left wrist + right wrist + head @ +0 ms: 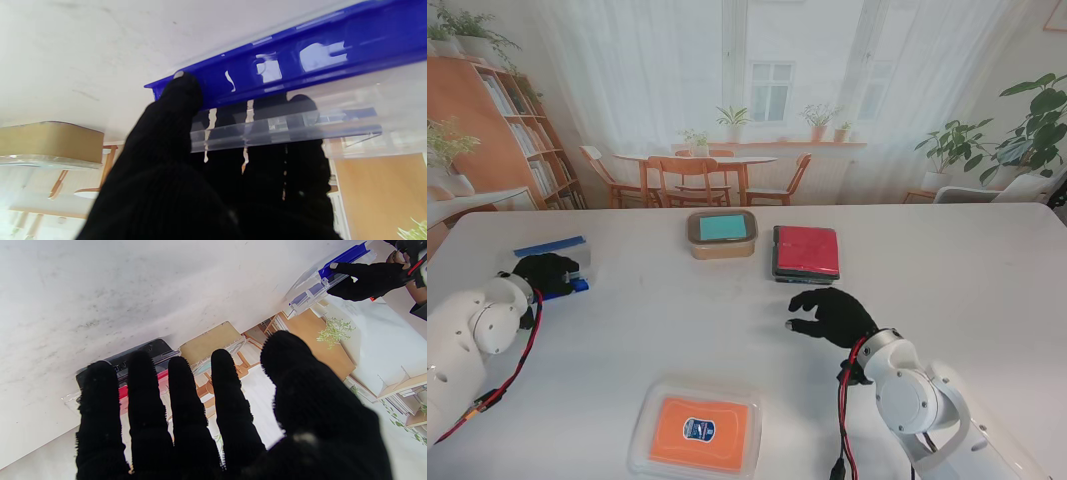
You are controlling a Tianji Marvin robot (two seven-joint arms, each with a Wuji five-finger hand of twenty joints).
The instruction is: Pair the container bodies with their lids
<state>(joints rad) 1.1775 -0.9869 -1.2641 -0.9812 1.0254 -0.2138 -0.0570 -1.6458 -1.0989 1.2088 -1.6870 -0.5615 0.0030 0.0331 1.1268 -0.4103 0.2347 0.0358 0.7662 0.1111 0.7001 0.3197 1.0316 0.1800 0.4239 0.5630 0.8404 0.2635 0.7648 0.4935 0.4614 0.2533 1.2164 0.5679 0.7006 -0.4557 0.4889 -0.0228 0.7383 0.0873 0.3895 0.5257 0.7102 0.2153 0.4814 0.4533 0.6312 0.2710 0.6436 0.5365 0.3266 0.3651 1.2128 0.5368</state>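
At the far left my left hand (545, 273) is shut on a clear container piece with blue clips along two sides. In the left wrist view the thumb presses on a blue side clip and the fingers show through the clear body (367, 110). My right hand (832, 314) is open, palm down with fingers spread, just nearer to me than a dark box with a red lid (806, 251); it touches nothing. A tan box with a teal lid (722, 233) stands left of the red one. A clear box with an orange lid (695, 429) lies nearest to me.
The right wrist view shows the red-lidded box (156, 348) and the tan box (208, 343) beyond the spread fingers (217, 413), and the left hand (367, 280) on the blue-clipped piece (333, 266). Bare white table (947, 270) lies at the right.
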